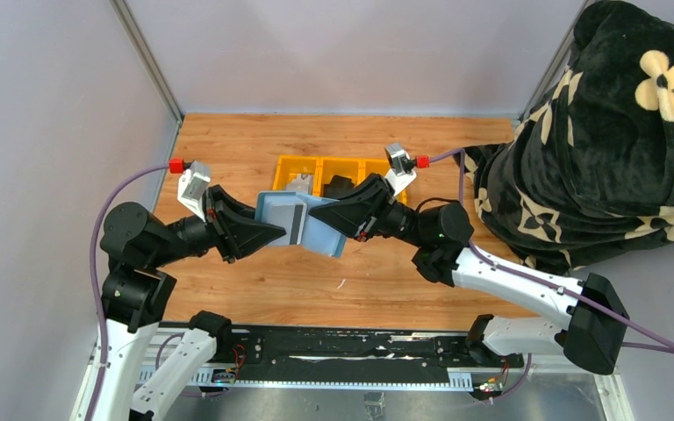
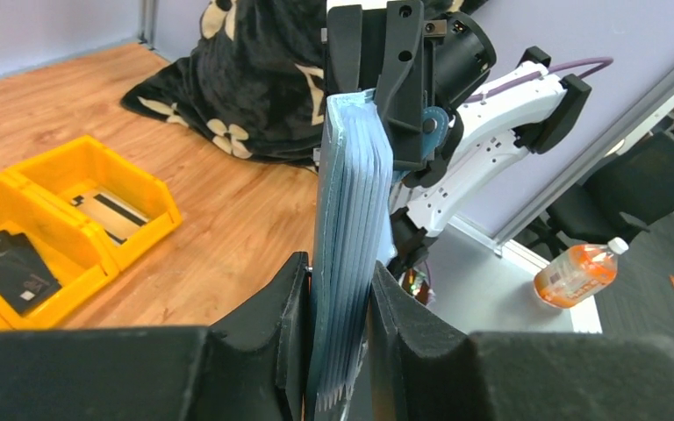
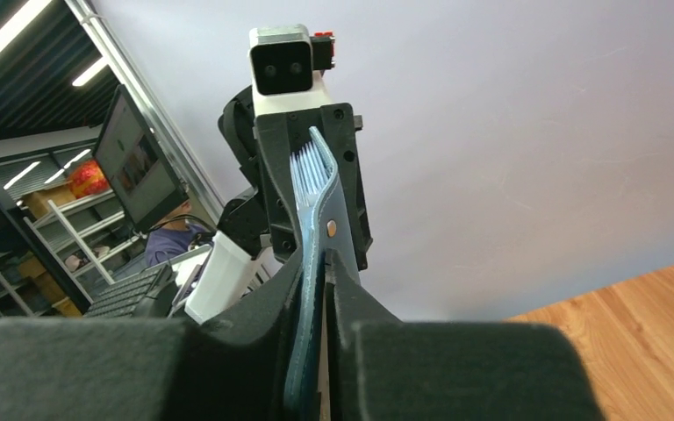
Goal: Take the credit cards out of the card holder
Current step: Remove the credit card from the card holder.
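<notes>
The card holder [image 1: 320, 232] is in the air over the table [image 1: 228, 149], held between both arms and standing on its edge. The right gripper [image 1: 332, 213] is clamped on the plain blue flap. The left gripper [image 1: 274, 231] has its two jaws pressed on both sides of the slotted part, where one credit card [image 1: 288, 221] with a black stripe shows in the top view. In the left wrist view the jaws seem to take the whole pack of slots, so I cannot tell if they pinch a card alone or the holder together with it.

This is the main risk, in my judgement. If the left jaws squeeze the pockets and not only the card, a pull drags the whole holder and no card comes out. The flap can then slide out of the right jaws, even though this grip reaches well across it, and the holder can turn or drop on the wood. A pull that is not along the slot can also bend the card or jam it. Another card [image 2: 110, 209] lies in the yellow tray [image 2: 162, 206], beside a black pouch [image 2: 9, 267]; a freed card that slips can fall outside it
</notes>
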You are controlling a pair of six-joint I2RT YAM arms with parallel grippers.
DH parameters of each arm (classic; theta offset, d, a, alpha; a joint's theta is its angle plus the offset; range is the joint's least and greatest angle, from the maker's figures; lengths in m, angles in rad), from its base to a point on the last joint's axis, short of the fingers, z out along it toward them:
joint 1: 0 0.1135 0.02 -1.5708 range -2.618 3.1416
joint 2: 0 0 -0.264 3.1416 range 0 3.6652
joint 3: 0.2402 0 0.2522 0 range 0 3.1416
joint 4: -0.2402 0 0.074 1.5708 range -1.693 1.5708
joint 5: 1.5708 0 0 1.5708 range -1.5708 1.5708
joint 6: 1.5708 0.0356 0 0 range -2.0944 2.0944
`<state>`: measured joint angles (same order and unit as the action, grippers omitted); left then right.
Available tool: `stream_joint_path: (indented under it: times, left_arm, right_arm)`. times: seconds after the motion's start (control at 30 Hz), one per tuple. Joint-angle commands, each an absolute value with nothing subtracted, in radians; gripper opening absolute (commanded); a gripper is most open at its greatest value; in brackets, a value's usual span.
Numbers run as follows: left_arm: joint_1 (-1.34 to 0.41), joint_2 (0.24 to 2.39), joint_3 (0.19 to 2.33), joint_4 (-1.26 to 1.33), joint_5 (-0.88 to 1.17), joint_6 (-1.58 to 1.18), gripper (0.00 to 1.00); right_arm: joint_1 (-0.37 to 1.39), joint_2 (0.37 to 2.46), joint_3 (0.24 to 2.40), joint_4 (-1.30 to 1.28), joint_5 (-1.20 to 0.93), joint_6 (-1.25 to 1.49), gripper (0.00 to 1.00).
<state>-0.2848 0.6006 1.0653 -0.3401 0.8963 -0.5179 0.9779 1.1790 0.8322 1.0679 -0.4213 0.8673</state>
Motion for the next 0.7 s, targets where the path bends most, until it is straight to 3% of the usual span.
stream_joint_path:
  times: [0.0, 0.07, 0.13, 0.23, 0.3, 0.4, 0.67]
  left_arm:
    - [-0.287, 0.627, 1.076, -0.282, 0.949, -0.589, 0.06]
    - [-0.287, 0.634, 1.086, -0.294, 0.95, -0.595, 0.04]
    - [-0.287, 0.641, 1.1, -0.336, 0.942, -0.571, 0.03]
    - [-0.287, 0.656, 1.125, -0.435, 0.886, -0.511, 0.0]
    - [-0.287, 0.674, 1.148, -0.519, 0.832, -0.452, 0.0]
    - [-0.287, 0.707, 1.175, -0.641, 0.73, -0.337, 0.0]
    - [-0.287, 0.754, 1.156, -0.695, 0.61, -0.258, 0.0]
  right_arm:
    - [0.934, 1.168, 0.846, 1.129, -0.485, 0.925, 0.24]
    - [0.888, 1.149, 0.832, 1.105, -0.484, 0.957, 0.38]
    - [0.831, 1.113, 0.816, 1.06, -0.476, 0.972, 0.46]
    - [0.742, 1.016, 0.864, 0.796, -0.437, 0.911, 0.62]
    - [0.713, 0.959, 0.945, 0.512, -0.376, 0.809, 0.63]
    - [0.712, 0.92, 1.05, 0.319, -0.322, 0.699, 0.67]
    - [0.795, 1.052, 1.152, 0.336, -0.546, 0.793, 0.7]
